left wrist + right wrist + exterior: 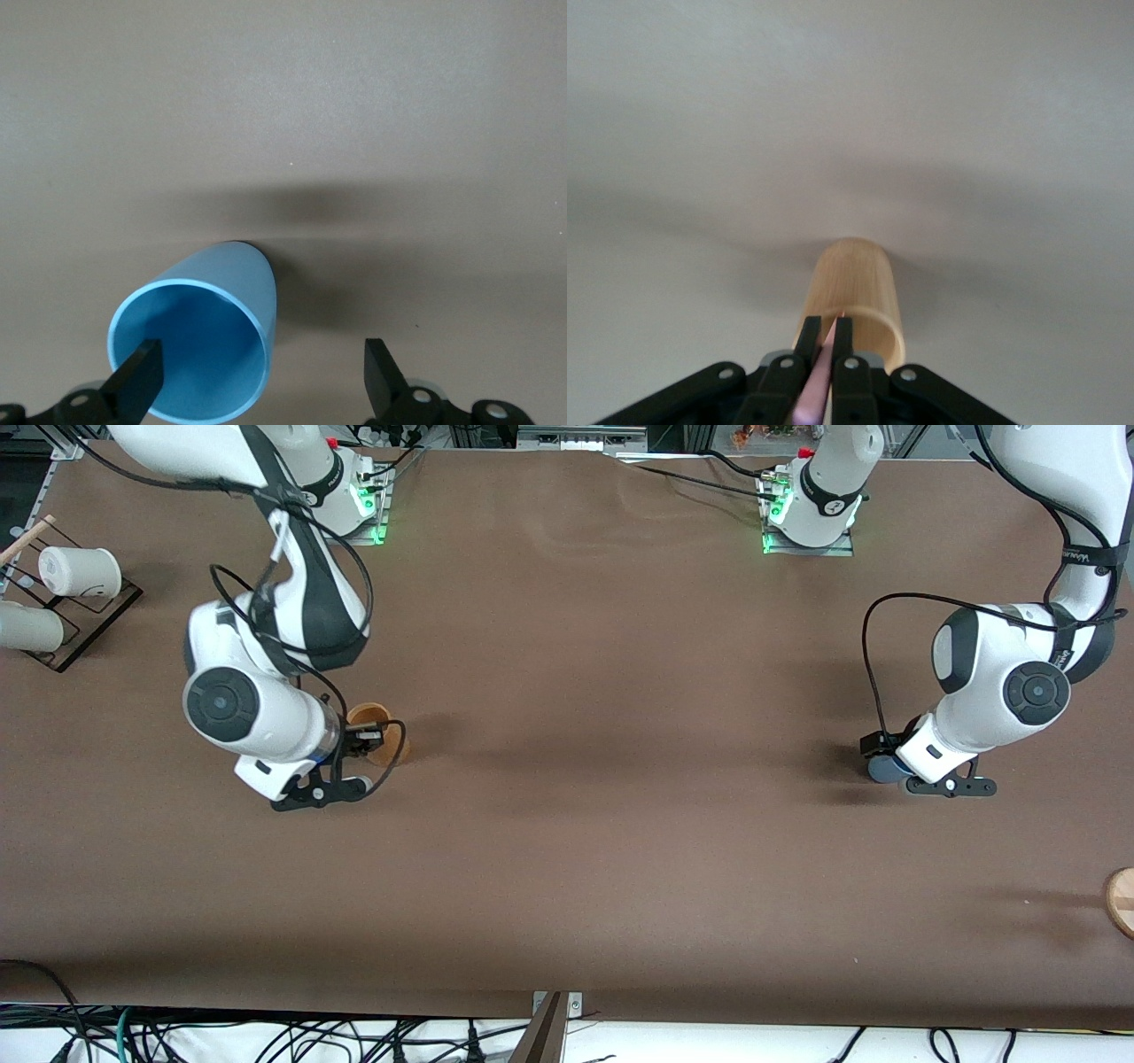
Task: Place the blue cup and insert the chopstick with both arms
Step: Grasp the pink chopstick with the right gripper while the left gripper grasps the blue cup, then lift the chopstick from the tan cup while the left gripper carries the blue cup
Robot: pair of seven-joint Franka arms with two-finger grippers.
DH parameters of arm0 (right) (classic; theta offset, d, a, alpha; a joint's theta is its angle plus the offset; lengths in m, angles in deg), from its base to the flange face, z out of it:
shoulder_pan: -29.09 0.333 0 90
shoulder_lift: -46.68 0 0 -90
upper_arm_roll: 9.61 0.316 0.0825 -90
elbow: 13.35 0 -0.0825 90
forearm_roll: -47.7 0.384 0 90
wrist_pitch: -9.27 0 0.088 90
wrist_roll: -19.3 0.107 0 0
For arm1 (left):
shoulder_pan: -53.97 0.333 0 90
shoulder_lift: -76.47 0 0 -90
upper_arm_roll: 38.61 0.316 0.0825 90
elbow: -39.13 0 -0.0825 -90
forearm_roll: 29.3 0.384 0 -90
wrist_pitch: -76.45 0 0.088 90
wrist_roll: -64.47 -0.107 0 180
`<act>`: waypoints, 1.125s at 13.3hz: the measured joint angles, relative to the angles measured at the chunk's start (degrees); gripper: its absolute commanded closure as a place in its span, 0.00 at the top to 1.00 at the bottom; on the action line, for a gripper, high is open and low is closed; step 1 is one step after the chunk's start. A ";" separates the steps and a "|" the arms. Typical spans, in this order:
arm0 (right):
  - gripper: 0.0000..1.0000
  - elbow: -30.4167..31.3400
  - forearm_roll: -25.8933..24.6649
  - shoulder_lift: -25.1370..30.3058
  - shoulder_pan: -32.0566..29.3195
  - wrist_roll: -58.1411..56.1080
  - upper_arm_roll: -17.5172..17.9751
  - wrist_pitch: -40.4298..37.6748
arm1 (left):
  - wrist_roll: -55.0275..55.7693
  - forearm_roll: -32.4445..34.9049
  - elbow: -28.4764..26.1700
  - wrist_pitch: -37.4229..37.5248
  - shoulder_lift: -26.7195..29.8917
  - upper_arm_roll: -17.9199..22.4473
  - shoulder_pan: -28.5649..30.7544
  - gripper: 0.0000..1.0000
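Note:
The blue cup (199, 341) stands upright on the brown table near the left arm's end, and part of it shows under the left arm in the front view (880, 770). My left gripper (261, 381) is open low over it. One finger is over the cup's mouth and the other is well clear beside it. My right gripper (830, 335) is shut on the pink chopstick (817, 385), well above the orange-brown cup (855, 283). That cup stands near the right arm's end (376, 726). The chopstick is hidden in the front view.
Two white cups (80, 571) lie on a black rack (97, 615) at the right arm's end, with a tan wooden stick (27, 538) beside them. A round wooden piece (1121, 899) lies at the table edge at the left arm's end.

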 measured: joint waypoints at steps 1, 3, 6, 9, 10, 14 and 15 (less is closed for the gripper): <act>0.00 -3.02 0.00 1.14 0.01 -0.58 0.01 -3.82 | 0.00 0.00 -0.71 -0.95 0.19 0.00 0.00 1.00; 0.00 -9.31 0.00 3.59 0.02 -1.95 0.03 -11.31 | 0.00 0.01 -2.34 -3.39 0.28 0.00 0.02 1.00; 0.00 -16.62 0.00 5.59 0.00 -4.22 -0.02 -20.00 | 0.00 0.01 -4.59 -6.58 0.27 0.01 0.32 1.00; 0.00 -20.13 0.00 6.46 -0.01 -5.86 -0.25 -23.35 | 0.00 0.01 -5.94 -8.43 0.05 0.02 0.42 0.44; 0.00 -20.46 0.00 6.72 -0.02 -6.56 -0.46 -23.50 | 0.00 0.01 -6.12 -8.80 -0.10 0.04 0.47 0.17; 0.00 -20.61 0.00 7.52 -0.13 -7.58 -0.70 -23.49 | 0.00 0.01 -6.19 -8.86 -0.37 0.19 0.75 0.00; 0.00 -20.87 0.00 7.54 -0.13 -7.62 -0.70 -23.48 | 0.00 0.01 -6.19 -8.86 -0.39 0.21 0.81 0.00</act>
